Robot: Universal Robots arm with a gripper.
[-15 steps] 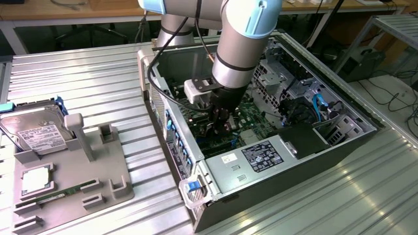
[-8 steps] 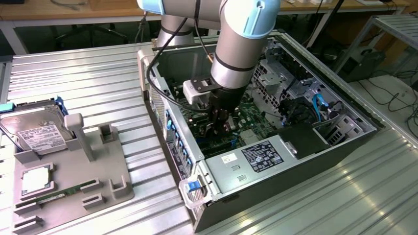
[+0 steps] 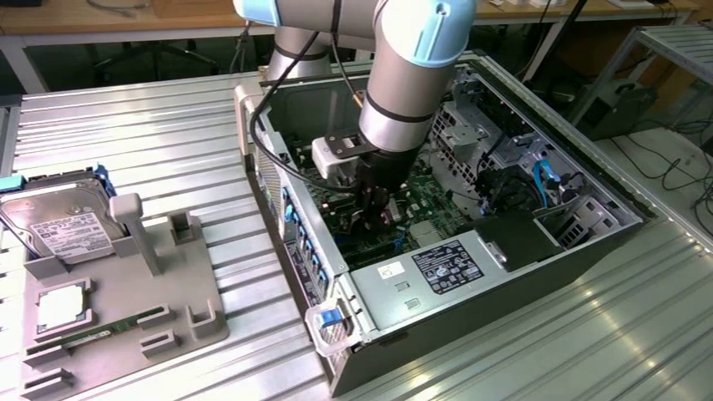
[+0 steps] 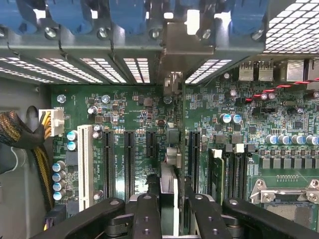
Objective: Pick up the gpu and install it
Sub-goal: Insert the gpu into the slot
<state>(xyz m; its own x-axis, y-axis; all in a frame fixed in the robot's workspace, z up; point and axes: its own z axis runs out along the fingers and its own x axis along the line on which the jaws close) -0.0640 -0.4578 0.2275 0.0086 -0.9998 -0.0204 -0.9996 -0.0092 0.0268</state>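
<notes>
Wrist view: gpu [image 4: 170, 199] stands edge-on between black fingers [image 4: 147, 219], pinched on both sides, fingers narrowed onto thin card. Silver bracket end reaches toward slotted rear wall of computer case [image 4: 124, 69]. Card sits over green motherboard [image 4: 134, 114], among black expansion slots. Exterior view: gripper [image 3: 376, 219] down inside open case [image 3: 557, 251] on metal table [image 3: 145, 125]; hard drive [image 3: 62, 221] rests on grey holder tray [image 3: 167, 276] at exterior view's left.
</notes>
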